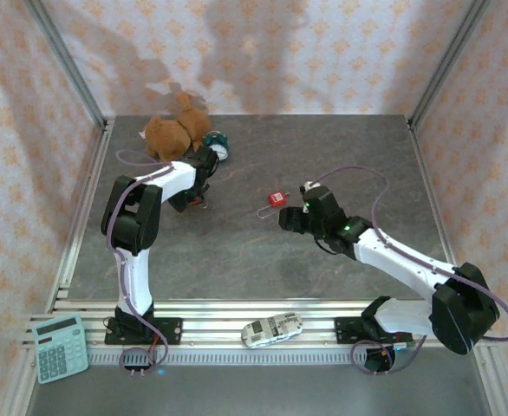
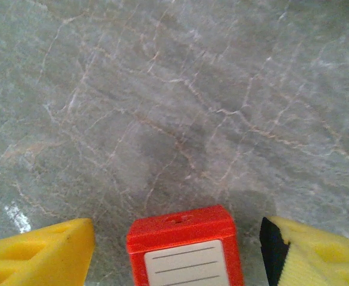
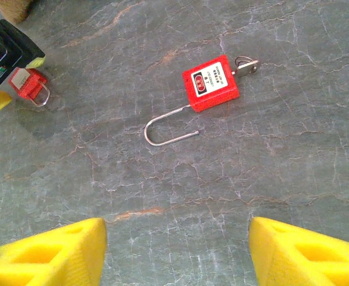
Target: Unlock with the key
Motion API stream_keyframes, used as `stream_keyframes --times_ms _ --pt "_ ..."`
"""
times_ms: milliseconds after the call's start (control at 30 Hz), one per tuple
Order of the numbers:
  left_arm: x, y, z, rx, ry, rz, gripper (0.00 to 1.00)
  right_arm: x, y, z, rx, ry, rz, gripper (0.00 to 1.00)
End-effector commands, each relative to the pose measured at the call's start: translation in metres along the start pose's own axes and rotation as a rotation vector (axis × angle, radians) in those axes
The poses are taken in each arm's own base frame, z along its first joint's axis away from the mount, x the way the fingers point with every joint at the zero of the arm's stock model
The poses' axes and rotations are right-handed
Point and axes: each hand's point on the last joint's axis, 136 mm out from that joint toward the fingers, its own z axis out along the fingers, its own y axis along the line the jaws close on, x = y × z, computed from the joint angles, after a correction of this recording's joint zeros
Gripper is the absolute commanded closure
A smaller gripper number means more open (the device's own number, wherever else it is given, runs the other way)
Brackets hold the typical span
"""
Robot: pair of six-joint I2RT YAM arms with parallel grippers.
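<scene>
Well, the left gripper [image 2: 177, 225] straddles a red padlock [image 2: 185, 257], jaws apart, gaps either side. The right gripper [image 3: 175, 231] hangs unclenched near the keyed padlock [image 3: 211, 84].

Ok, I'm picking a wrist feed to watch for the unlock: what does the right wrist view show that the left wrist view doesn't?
Right wrist, not left: a red padlock with a key in it and one shackle end free, beyond the open right claw. Left wrist, not right: the ruled lines on the label of a second padlock. Both: that second padlock between the fingers of the open left claw, on the marbled table.
</scene>
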Motion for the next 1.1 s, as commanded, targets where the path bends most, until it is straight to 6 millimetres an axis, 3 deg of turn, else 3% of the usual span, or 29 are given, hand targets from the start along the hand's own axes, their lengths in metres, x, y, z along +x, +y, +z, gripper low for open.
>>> stream_keyframes --times_ms 0,167,300,433,567,700,1067 --pt "0.002 0.017 0.004 -0.056 0.006 -0.010 0.32 0.000 -0.003 -0.003 0.001 -0.011 -0.004 0.37" --pt "0.000 0.020 0.001 -0.038 -0.010 0.037 0.48 -0.007 0.001 -0.014 -0.014 -0.041 0.001 0.38" --pt "-0.002 0.024 -0.003 -0.013 -0.030 0.073 0.55 -0.010 0.001 -0.020 -0.015 -0.053 0.001 0.39" --pt "0.003 0.026 -0.007 0.032 -0.024 0.102 0.57 -0.013 -0.001 -0.024 0.001 -0.062 -0.003 0.39" --pt "0.015 0.014 -0.029 0.106 -0.056 0.232 0.55 -0.014 -0.007 -0.027 0.037 -0.068 -0.008 0.39" --pt "0.053 0.001 -0.051 0.169 -0.089 0.437 0.53 -0.012 -0.018 -0.026 0.079 -0.059 0.015 0.39" --pt "0.189 -0.012 -0.089 0.379 0.044 0.845 0.51 -0.005 -0.039 -0.029 0.130 -0.043 0.066 0.39"
